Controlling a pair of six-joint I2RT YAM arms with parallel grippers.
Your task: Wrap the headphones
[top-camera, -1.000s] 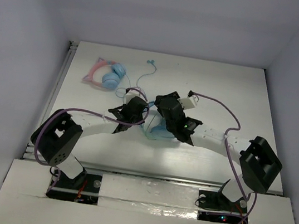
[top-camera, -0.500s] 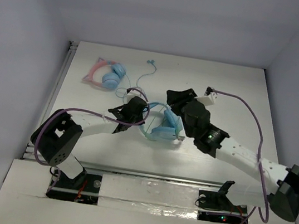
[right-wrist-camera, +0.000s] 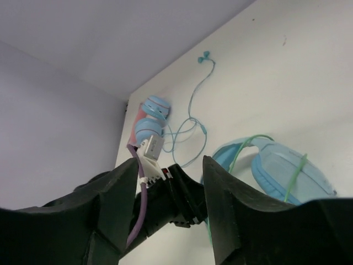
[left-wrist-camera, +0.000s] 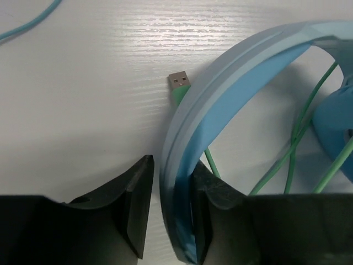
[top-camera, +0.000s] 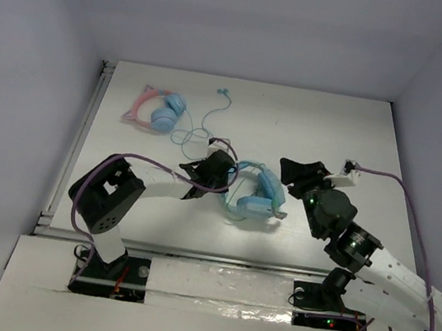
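Note:
The light-blue headphones lie mid-table with the thin green cable looped across the cups. The cable's USB plug lies on the table beside the headband. My left gripper is at their left side. In the left wrist view its jaws are partly open round the headband, with a thin gap at the left finger. My right gripper is open and empty, raised to the right of the headphones. In its wrist view the gripper looks across at the headphones and the left arm.
Pink-banded cat-ear headphones lie at the back left. Thin teal earbuds lie behind, their wire curling toward my left gripper. White walls enclose the table on three sides. A rail runs along the left edge.
My right arm has drawn back to the right, away from the headphones, with its gripper open. My left gripper has moved right, and the headphones have shifted right with it.

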